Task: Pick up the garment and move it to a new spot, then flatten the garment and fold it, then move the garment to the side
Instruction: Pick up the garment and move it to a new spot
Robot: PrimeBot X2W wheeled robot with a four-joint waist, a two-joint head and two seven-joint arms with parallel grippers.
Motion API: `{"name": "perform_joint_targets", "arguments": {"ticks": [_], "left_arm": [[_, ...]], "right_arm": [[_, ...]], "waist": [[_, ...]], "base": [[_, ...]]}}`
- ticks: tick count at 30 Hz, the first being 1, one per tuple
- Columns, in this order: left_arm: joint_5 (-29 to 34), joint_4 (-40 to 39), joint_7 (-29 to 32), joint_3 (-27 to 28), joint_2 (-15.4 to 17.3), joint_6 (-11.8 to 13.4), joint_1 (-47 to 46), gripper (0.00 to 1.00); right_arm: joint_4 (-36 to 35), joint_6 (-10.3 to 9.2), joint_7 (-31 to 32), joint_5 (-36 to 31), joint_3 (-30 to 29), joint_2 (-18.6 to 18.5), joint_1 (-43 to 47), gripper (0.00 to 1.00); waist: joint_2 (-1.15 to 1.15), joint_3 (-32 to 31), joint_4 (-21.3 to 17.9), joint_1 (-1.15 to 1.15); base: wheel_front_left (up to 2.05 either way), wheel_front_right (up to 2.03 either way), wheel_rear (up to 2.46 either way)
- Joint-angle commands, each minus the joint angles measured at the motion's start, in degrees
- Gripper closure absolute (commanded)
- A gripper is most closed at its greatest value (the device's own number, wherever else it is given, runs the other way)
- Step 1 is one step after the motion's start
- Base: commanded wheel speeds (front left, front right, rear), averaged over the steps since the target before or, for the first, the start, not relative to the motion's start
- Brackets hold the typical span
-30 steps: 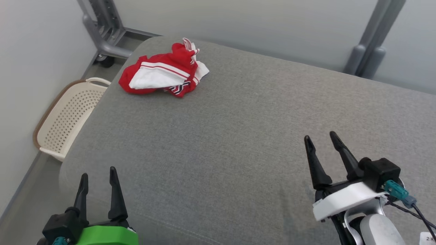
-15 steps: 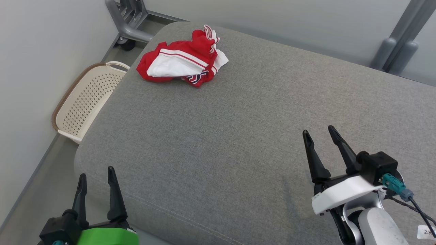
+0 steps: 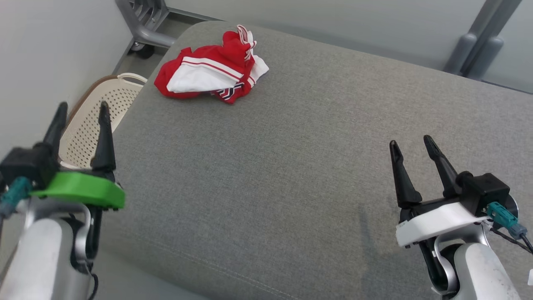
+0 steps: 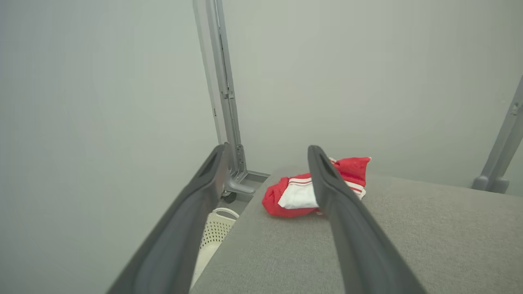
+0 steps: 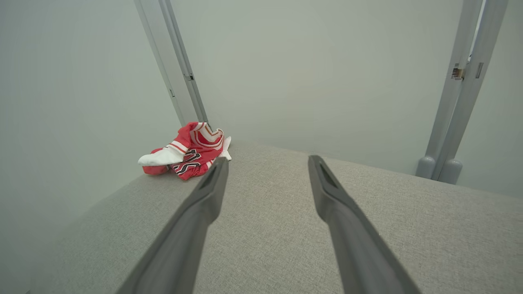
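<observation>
The garment (image 3: 208, 71) is a crumpled red and white piece with striped trim, lying at the far left corner of the grey cushioned surface (image 3: 291, 166). It also shows in the left wrist view (image 4: 298, 194) and the right wrist view (image 5: 184, 153). My left gripper (image 3: 81, 108) is raised at the left edge, open and empty, well short of the garment. Over the near right of the surface my right gripper (image 3: 412, 143) hovers, open with nothing between its fingers.
A cream perforated basket (image 3: 89, 121) sits on the floor left of the surface, under my left gripper. A grey metal frame with a caster (image 3: 143, 29) stands behind the far left corner, another post (image 3: 474, 46) at the far right. Pale walls close in behind and left.
My left arm has risen and come forward along the left edge. The right gripper has shifted slightly right. The head view has moved; the garment lies as before.
</observation>
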Motion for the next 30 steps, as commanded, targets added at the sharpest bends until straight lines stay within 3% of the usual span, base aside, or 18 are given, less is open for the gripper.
{"name": "perform_joint_targets", "arguments": {"ticks": [1,8,15,22,30], "left_arm": [[0.2,0.9,1.1,0.0,0.9,-0.7,-2.7,0.00],[-1.6,11.3,7.4,0.2,5.3,-5.2,-18.2,0.00],[-3.6,22.3,12.7,-0.1,8.6,-8.1,-28.6,0.00],[-5.8,30.8,16.8,-2.6,10.5,-9.5,-33.9,0.00],[-9.9,35.8,17.6,-6.1,12.1,-9.9,-36.0,0.00]], "right_arm": [[-0.7,-0.02,0.3,-0.7,0.0,-0.2,-0.9,0.00],[-3.0,-0.02,1.9,-2.6,1.5,-0.2,-3.9,0.00],[-4.9,-0.02,3.0,-4.1,3.0,-0.2,-7.1,0.00],[-7.0,-0.01,3.6,-5.3,2.3,-0.2,-8.8,0.00],[-8.8,-0.02,3.6,-6.2,1.4,-0.2,-8.8,0.00]], "waist": [[0.00,1.9,-2.4,0.00],[0.00,6.4,-9.1,0.00],[0.00,12.0,-17.0,0.00],[0.00,17.2,-22.9,0.00],[0.00,21.2,-26.2,0.00]], "base": [[0.00,0.00,0.00],[0.00,0.00,0.00],[0.00,0.00,0.00],[0.00,0.00,0.00],[0.00,0.00,0.00]]}}
